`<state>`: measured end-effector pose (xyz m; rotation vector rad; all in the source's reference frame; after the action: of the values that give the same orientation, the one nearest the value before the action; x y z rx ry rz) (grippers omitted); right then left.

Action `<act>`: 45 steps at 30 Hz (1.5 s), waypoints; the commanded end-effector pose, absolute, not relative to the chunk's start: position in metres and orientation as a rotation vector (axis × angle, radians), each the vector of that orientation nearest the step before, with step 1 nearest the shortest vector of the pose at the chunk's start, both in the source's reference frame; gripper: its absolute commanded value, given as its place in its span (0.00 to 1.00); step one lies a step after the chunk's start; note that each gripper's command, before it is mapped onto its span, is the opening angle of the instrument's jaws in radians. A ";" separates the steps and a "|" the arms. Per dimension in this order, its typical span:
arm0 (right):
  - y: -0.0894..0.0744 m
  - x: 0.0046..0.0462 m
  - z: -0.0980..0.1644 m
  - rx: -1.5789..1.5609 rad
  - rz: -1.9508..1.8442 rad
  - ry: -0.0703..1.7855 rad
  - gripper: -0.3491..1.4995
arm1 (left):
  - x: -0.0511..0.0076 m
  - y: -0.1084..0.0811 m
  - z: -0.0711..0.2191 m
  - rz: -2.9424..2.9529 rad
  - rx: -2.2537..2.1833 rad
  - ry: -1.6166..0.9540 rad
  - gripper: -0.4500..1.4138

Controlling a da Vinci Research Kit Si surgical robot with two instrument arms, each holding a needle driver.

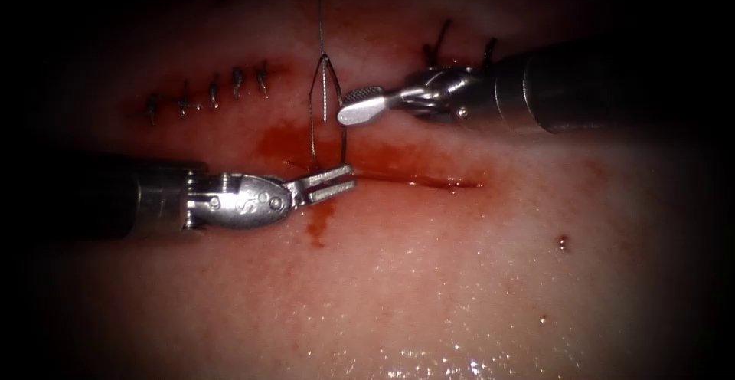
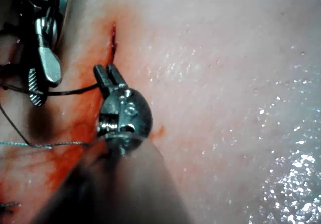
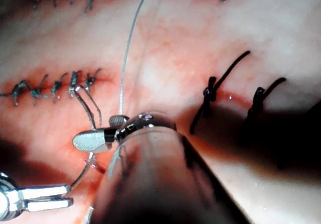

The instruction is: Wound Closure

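Two hands meet my eye at the open cut. My left hand lies with jaws slightly apart at the cut's left end, the thread loop descending to its tips; I cannot tell whether it grips. My right hand has jaws parted beside that loop, holding nothing. Right wrist view adds knotted stitches. Needle unseen. Red fluid stains the tissue.
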<state>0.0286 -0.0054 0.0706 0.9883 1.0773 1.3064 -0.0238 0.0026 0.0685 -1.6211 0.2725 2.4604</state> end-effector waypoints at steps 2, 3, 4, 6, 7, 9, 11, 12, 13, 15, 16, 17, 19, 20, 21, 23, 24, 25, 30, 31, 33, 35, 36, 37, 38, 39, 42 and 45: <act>-0.006 0.0298 0.071 0.985 1.309 1.079 0.46 | -0.0244 0.002 0.069 2.459 -1.622 0.267 0.00; -0.006 0.0299 0.071 0.984 1.310 1.079 0.45 | -0.0244 0.002 0.069 2.459 -1.622 0.268 0.00; -0.006 0.0300 0.071 0.980 1.313 1.079 0.44 | -0.0244 0.002 0.069 2.459 -1.621 0.268 0.00; -0.006 0.0300 0.071 0.974 1.318 1.080 0.37 | -0.0245 0.002 0.069 2.459 -1.620 0.269 0.00; -0.006 0.0300 0.071 0.972 1.321 1.080 0.35 | -0.0245 0.002 0.069 2.459 -1.620 0.269 0.00; -0.006 0.0300 0.071 0.968 1.323 1.081 0.31 | -0.0245 0.002 0.069 2.464 -1.620 0.274 0.00; -0.006 0.0300 0.071 0.966 1.326 1.085 0.28 | -0.0245 0.002 0.069 2.463 -1.624 0.272 0.00; -0.006 0.0301 0.071 0.965 1.326 1.085 0.27 | -0.0245 0.002 0.069 2.463 -1.623 0.272 0.00; -0.006 0.0301 0.071 0.965 1.327 1.085 0.27 | -0.0246 0.002 0.069 2.468 -1.625 0.278 0.00; -0.006 0.0302 0.071 0.964 1.327 1.085 0.26 | -0.0246 0.002 0.069 2.468 -1.624 0.278 0.00; -0.006 0.0302 0.071 0.964 1.327 1.085 0.26 | -0.0246 0.002 0.069 2.472 -1.625 0.283 0.00; -0.006 0.0303 0.071 0.964 1.327 1.085 0.26 | -0.0246 0.002 0.069 2.472 -1.629 0.281 0.00; -0.006 0.0304 0.071 0.963 1.327 1.085 0.26 | -0.0247 0.002 0.069 2.476 -1.633 0.285 0.00; -0.006 0.0304 0.071 0.963 1.328 1.085 0.26 | -0.0247 0.002 0.069 2.480 -1.634 0.290 0.00; -0.006 0.0305 0.071 0.963 1.328 1.085 0.26 | -0.0247 0.002 0.069 2.479 -1.638 0.288 0.00; -0.006 0.0305 0.071 0.963 1.328 1.085 0.29 | -0.0247 0.002 0.069 2.484 -1.640 0.293 0.00; -0.006 0.0305 0.071 0.963 1.328 1.085 0.30 | -0.0247 0.002 0.069 2.483 -1.643 0.291 0.00; -0.006 0.0305 0.071 0.963 1.328 1.085 0.29 | -0.0246 0.002 0.069 2.483 -1.644 0.291 0.00; -0.006 0.0304 0.071 0.954 1.335 1.046 0.00 | -0.0246 0.002 0.069 2.483 -1.644 0.291 0.00; -0.006 0.0303 0.071 0.922 1.308 1.036 0.00 | -0.0246 0.002 0.069 2.483 -1.644 0.291 0.00; -0.006 0.0303 0.071 0.883 1.283 1.011 0.00 | -0.0247 0.002 0.069 2.483 -1.644 0.291 0.00; -0.006 0.0301 0.071 0.817 1.254 1.024 0.00 | -0.0247 0.002 0.069 2.483 -1.643 0.291 0.00; -0.006 0.0300 0.071 0.811 1.251 1.026 0.00 | -0.0247 0.002 0.069 2.483 -1.643 0.290 0.11; -0.006 0.0297 0.071 0.797 1.248 1.029 0.00 | -0.0247 0.002 0.069 2.465 -1.638 0.269 0.40; -0.006 0.0295 0.071 0.781 1.245 1.032 0.00 | -0.0246 0.002 0.069 2.447 -1.634 0.247 0.52; -0.006 0.0294 0.071 0.772 1.244 1.034 0.00 | -0.0246 0.002 0.069 2.438 -1.632 0.236 0.63; -0.005 0.0288 0.071 0.738 1.208 1.051 0.00 | -0.0242 0.002 0.068 2.410 -1.627 0.198 0.87; -0.005 0.0285 0.071 0.704 1.176 1.083 0.00 | -0.0235 0.002 0.068 2.367 -1.622 0.140 0.91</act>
<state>0.0279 -0.0048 0.0707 0.6924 1.0864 1.1702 -0.0227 0.0023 0.0671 -1.6189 0.1299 2.3570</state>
